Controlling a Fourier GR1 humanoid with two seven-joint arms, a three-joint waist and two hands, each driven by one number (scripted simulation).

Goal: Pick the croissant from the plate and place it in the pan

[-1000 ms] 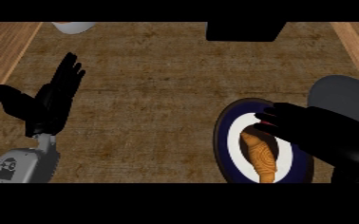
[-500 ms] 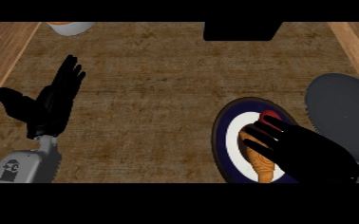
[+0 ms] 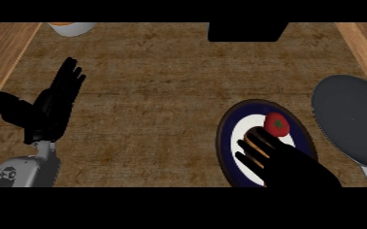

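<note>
We reach for the croissant on its plate.

The croissant (image 3: pixel 256 143) lies on the plate (image 3: pixel 228 140) beside a tomato (image 3: pixel 277 124); our right hand (image 3: pixel 287 162) covers it, fingers spread, apparently to grasp, though we cannot tell if they hold it. Right of the plate sits the pan (image 3: pixel 344 111); well left, our left hand (image 3: pixel 52 107) rests open.

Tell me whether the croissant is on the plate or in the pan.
On the plate: the golden croissant lies on the dark-rimmed round plate under the right hand; the grey pan holds nothing.
</note>
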